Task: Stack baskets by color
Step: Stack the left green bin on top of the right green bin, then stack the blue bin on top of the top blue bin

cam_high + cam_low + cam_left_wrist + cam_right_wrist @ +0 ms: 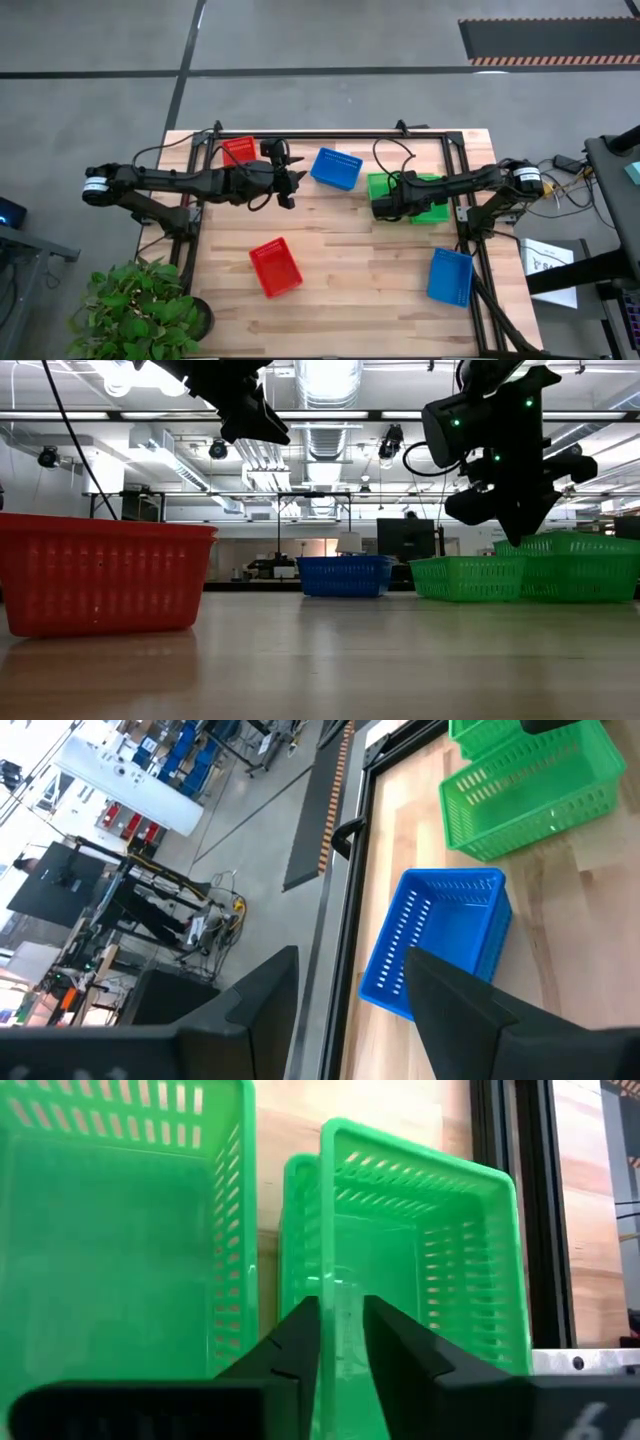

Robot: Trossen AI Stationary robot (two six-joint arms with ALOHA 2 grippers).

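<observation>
1. The right end effector hangs over the green baskets at the table's three o'clock side.
2. In the right wrist view its fingers straddle the near wall of the nested green basket, the gap between them narrow; whether they are pinching that wall or have just let go, I cannot tell.
3. A second green basket sits just beside it.
4. The left end effector hovers near twelve o'clock, fingers spread, holding nothing.
5. A blue basket lies just beside it, and a red basket at eleven o'clock.
6. Another red basket sits toward seven o'clock; another blue basket at five o'clock.
</observation>
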